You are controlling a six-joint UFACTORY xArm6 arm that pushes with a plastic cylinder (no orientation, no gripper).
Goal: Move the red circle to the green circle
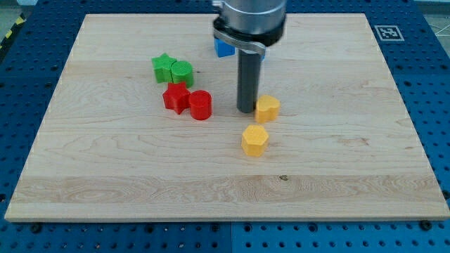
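Note:
The red circle point(200, 105) lies left of the board's middle, touching a red star point(176, 97) on its left. The green circle point(182, 72) lies just above them, touching a green star point(164, 67) on its left. My tip point(246, 109) stands on the board to the right of the red circle, with a gap between them, and right next to a yellow block point(267, 108) on its right.
A second yellow block, a hexagon point(254, 140), lies below my tip. A blue block point(223, 47) sits near the view's top, partly hidden behind the arm. The wooden board point(105, 183) rests on a blue perforated table.

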